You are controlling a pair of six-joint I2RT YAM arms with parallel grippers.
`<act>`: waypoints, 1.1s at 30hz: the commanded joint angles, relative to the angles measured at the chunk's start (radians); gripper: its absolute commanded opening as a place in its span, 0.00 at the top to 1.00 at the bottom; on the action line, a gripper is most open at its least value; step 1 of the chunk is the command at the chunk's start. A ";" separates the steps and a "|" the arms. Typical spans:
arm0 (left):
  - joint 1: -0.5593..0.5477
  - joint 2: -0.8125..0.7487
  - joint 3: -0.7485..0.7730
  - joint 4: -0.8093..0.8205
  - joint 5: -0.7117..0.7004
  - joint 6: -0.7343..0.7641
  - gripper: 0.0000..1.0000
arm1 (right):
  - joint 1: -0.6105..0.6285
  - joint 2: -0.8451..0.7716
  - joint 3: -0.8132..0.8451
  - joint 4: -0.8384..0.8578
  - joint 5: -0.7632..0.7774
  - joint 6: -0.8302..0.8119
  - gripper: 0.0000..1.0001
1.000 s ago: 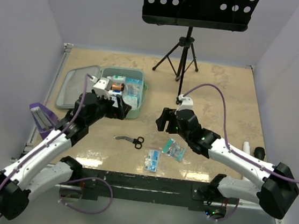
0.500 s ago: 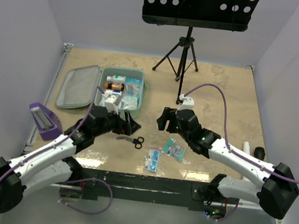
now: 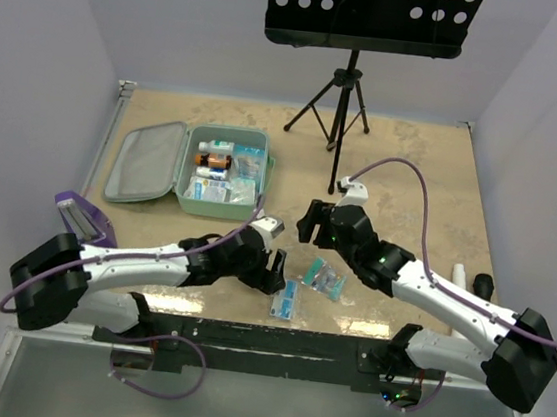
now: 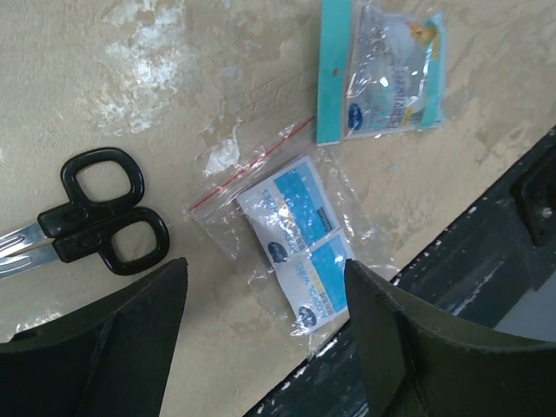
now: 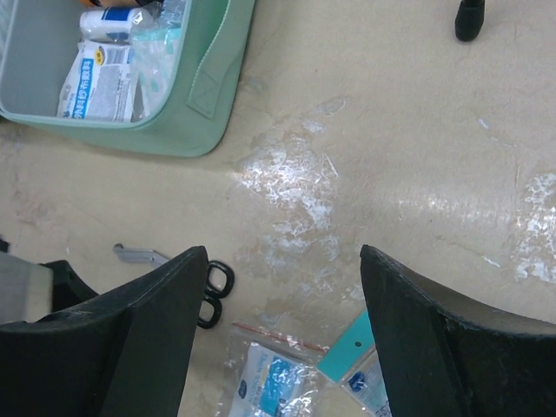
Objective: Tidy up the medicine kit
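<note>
The mint-green medicine kit [image 3: 224,171] lies open at the back left, lid [image 3: 145,160] flat beside it, with packets and a bottle inside; its corner shows in the right wrist view [image 5: 204,87]. My left gripper [image 3: 273,271] is open and empty, low over a clear bag of alcohol wipes [image 4: 291,243] near the front edge. Black-handled scissors [image 4: 95,221] lie to its left, a teal-carded packet [image 4: 382,69] beyond. My right gripper [image 3: 307,222] is open and empty, above bare table between the kit and these items, which show in its view: wipes [image 5: 269,382], scissors [image 5: 208,291].
A purple holder [image 3: 81,221] stands at the left edge. A black tripod stand [image 3: 339,100] rises at the back centre. A white and black object [image 3: 471,281] lies at the right edge. The table's dark front rail [image 4: 452,287] runs just past the wipes.
My left arm swung from the kit toward the front centre, passing over the scissors, and now hovers at the wipes bag. The right arm barely moved.
</note>
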 commanded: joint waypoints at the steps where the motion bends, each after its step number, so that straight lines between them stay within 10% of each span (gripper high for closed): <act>1: -0.021 0.089 0.075 -0.057 -0.053 0.009 0.24 | 0.003 -0.011 -0.027 0.013 0.004 0.058 0.24; 15: -0.034 0.249 0.133 -0.085 -0.007 0.031 0.28 | 0.003 -0.035 -0.050 0.019 0.004 0.049 0.24; 33: -0.035 0.301 0.148 -0.070 0.071 0.064 0.75 | 0.005 -0.051 -0.047 0.019 0.001 0.042 0.24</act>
